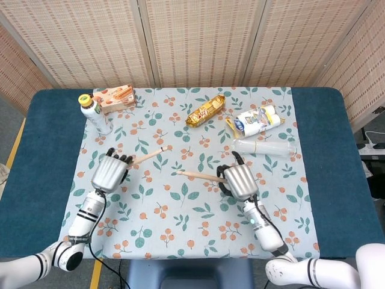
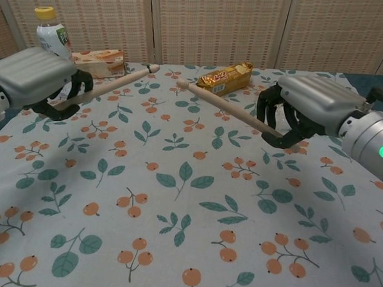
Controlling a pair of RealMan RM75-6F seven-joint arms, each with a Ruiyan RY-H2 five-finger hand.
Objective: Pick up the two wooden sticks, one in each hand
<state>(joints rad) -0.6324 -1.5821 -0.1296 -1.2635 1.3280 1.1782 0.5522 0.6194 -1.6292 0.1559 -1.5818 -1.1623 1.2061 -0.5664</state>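
My left hand (image 1: 109,173) (image 2: 35,79) grips one wooden stick (image 1: 148,155) (image 2: 111,84) at its butt end; the stick points up and right, off the floral cloth. My right hand (image 1: 242,181) (image 2: 308,114) grips the other wooden stick (image 1: 201,176) (image 2: 225,105), whose tip points left toward the middle of the table. The two sticks are apart, their tips separated by a gap, and both are lifted above the cloth.
Along the back stand a yellow-capped bottle (image 1: 95,113) (image 2: 52,32), an orange snack box (image 1: 115,97) (image 2: 98,61), a gold biscuit packet (image 1: 206,110) (image 2: 225,78), a white wrapped pack (image 1: 257,120) and a clear tube of cups (image 1: 264,147). Blue table edge (image 1: 42,150) flanks the cloth.
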